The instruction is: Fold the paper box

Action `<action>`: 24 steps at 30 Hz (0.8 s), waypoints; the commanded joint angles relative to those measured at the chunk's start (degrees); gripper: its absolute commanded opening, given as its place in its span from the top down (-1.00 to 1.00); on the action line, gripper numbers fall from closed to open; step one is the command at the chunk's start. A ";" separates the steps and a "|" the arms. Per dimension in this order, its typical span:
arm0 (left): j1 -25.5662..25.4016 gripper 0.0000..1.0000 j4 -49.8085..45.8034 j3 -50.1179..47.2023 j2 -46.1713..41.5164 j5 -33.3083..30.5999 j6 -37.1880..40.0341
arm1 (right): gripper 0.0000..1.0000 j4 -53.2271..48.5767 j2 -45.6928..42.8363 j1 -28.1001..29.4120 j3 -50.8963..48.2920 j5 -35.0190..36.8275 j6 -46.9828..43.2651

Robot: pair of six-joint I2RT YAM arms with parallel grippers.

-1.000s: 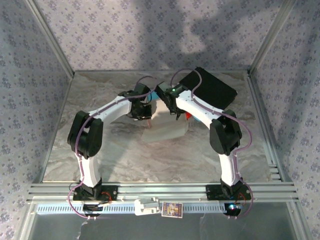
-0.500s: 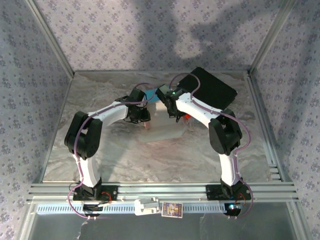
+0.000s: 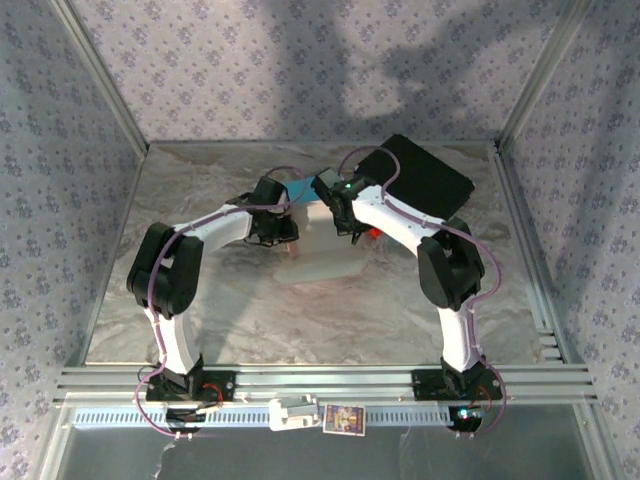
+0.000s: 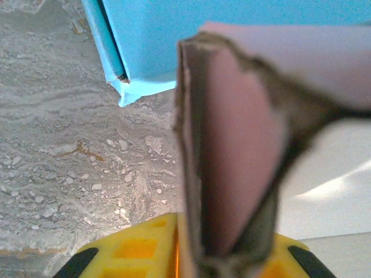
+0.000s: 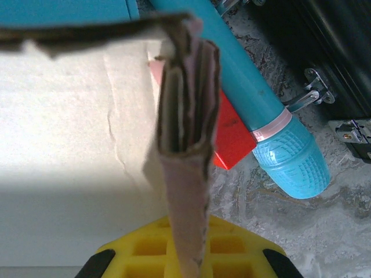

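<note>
No readable text anywhere; small card (image 3: 343,418) on the front rail (image 3: 400,385) illegible.

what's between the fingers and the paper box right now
nothing visible: the left fingers and right fingers each have a flap of the paper box between them. the teal tube and red block lie beside it, not between

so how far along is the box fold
Done: the paper box is off flat, with a wall raised at each gripper. In hand: the right gripper pinches one wall, and another wall sits between the fingers of the left gripper, grip unclear. Left: the walls aren't locked and no closed box shape shows yet.
</note>
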 commanded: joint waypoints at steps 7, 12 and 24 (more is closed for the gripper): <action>-2.27 1.00 -5.06 1.62 -1.42 -7.65 -2.03 | 1.00 -2.09 -0.37 0.13 0.54 0.72 0.99; -5.95 1.00 -13.56 4.62 -0.56 -17.02 -7.76 | 1.00 -1.73 0.07 0.63 0.11 1.58 2.74; -10.04 1.00 -20.45 6.10 1.69 -27.34 -19.08 | 1.00 -0.27 0.35 1.55 -0.54 -1.10 3.31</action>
